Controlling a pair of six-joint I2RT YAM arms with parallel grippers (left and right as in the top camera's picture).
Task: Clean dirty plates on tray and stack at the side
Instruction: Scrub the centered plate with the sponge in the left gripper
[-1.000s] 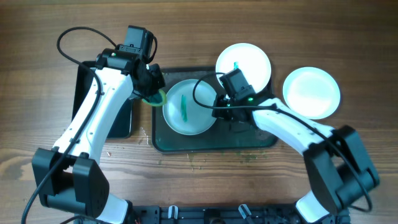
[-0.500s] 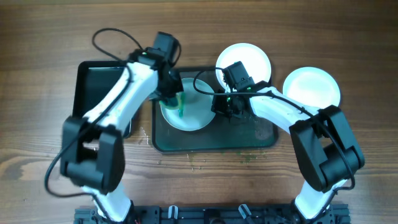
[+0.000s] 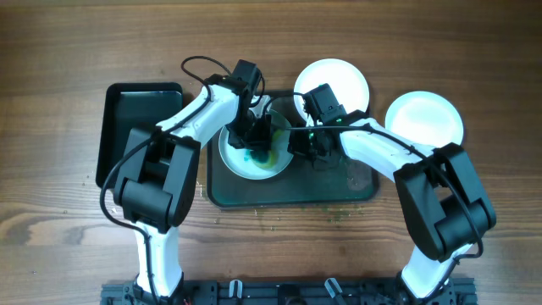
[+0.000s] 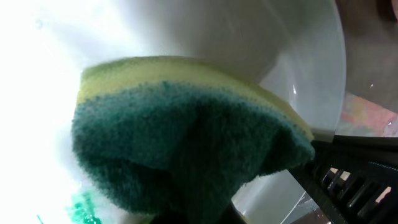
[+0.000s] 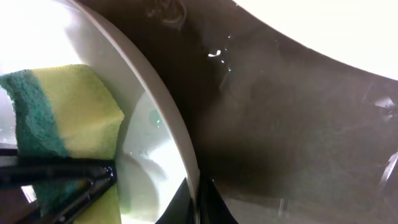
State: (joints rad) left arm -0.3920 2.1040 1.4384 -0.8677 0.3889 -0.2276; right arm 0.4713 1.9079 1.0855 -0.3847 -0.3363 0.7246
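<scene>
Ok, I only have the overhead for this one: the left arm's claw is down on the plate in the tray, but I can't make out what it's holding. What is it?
Observer: The left wrist view shows the left claw shut on a sponge of yellow foam with a dark green scrub face, pressed on the round white plate.
Operator: Is the plate wiped clean?
Observer: No. A teal-green smear shows beside the sponge's lower left edge.
Operator: And the right claw?
Observer: The right wrist view shows the right claw pinching that plate's rim, above the dark grey-green rectangular tray.
</scene>
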